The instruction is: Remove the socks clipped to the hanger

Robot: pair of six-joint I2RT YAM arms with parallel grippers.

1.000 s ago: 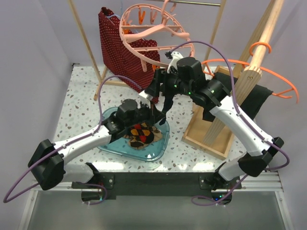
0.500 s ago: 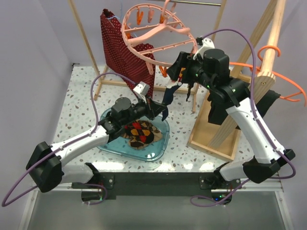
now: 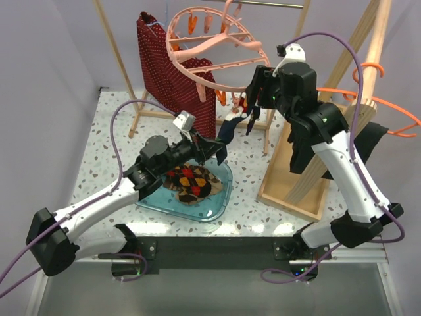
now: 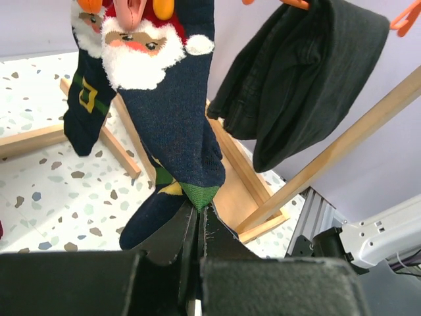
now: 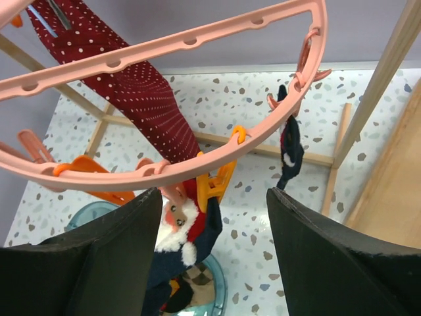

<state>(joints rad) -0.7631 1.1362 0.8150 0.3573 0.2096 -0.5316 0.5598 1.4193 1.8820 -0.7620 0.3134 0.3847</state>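
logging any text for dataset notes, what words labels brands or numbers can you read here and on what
No readable text in any view.
Santa sock: only a Santa face picture, no lettering.
Second navy sock: a belt-and-buckle picture, no words.
Pink hanger, black cloth and red dotted garment: no labels or marks visible.

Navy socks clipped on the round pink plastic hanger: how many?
2: a Santa-face sock under the orange peg, another sock further right on the hanger. Others may be hidden.
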